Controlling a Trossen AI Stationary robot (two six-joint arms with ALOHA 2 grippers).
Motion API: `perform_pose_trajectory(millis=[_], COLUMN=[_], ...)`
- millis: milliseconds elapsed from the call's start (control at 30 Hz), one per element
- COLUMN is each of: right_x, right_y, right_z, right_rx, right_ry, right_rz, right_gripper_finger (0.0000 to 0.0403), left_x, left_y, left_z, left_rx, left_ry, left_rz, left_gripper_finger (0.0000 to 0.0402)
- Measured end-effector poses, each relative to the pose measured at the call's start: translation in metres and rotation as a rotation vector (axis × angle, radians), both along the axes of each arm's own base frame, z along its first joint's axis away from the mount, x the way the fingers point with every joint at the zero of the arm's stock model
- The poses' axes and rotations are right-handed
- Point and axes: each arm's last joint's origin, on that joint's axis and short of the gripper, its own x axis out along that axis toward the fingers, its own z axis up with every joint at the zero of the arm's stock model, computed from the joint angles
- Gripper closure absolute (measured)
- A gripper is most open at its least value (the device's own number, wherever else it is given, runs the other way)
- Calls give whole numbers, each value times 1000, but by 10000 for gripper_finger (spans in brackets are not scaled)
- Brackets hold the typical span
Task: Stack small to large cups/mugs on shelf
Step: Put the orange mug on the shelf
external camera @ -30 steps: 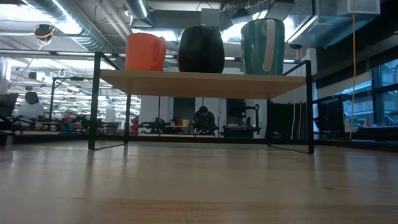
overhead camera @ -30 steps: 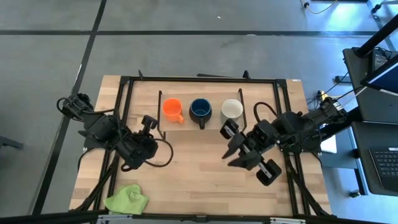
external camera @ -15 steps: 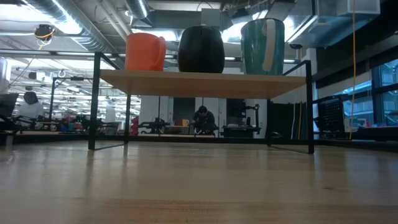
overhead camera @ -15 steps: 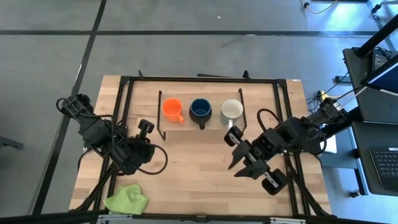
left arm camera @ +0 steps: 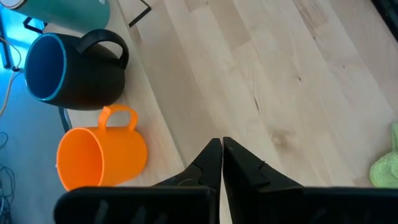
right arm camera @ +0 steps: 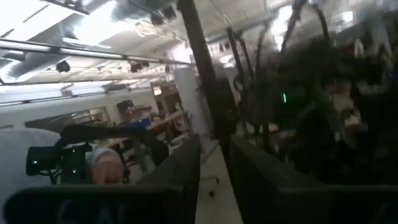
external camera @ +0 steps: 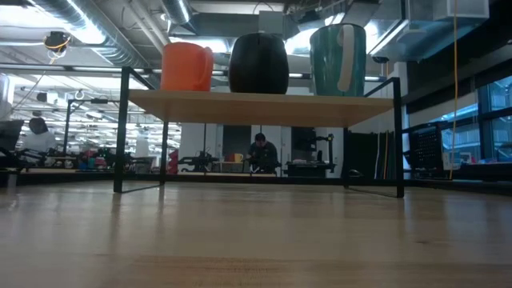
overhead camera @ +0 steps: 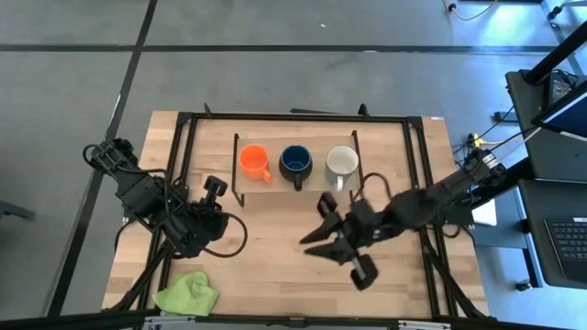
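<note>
Orange mug (overhead camera: 252, 160), blue mug (overhead camera: 295, 162) and white mug (overhead camera: 341, 162) line the shelf (overhead camera: 266, 179), small to large. Both grippers lie on the table side of it, clear of it: the right gripper (overhead camera: 315, 240) spread and empty, the left gripper (overhead camera: 214, 186) pressed together.

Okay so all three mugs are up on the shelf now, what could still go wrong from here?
The right gripper hangs open over the table in front of the shelf, its arm stretched below the white mug; a careless swing back might clip that mug or the shelf's wire legs.

The dark blue mug and white mug stand close together, so a bump to one could shift the other.

The left gripper, shut, points down at the table in front of the shelf; moving toward the orange mug could nudge it.
</note>
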Motion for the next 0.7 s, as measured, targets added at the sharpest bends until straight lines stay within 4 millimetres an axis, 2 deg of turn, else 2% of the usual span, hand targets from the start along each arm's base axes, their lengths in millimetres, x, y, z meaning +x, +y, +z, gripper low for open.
perform_pose_trajectory(millis=[67,167,267,367,533,633,700], right_x=[11,31,49,61,66,68,74], right_y=[0,-4,-8,-13,-20,-23,-22], right_z=[-9,-7,8,22,38,26,8], right_rx=[33,60,20,-32,-64,-7,30], right_ry=[65,113,235,429,594,640,712], right_rz=[3,-14,-88,-242,-492,-572,-588], right_gripper_finger=[312,312,316,328,355,370,381], left_x=[0,0,0,0,-8,-20,-33], left_y=[0,0,0,0,8,20,32], left_z=[0,0,0,0,5,7,7], left_rx=[3,4,23,39,80,136,164], left_ry=[1,1,7,11,-21,-68,-101], left_rz=[-4,-7,-36,-64,-85,-71,-47], left_gripper_finger=[392,392,392,392,392,392,392])
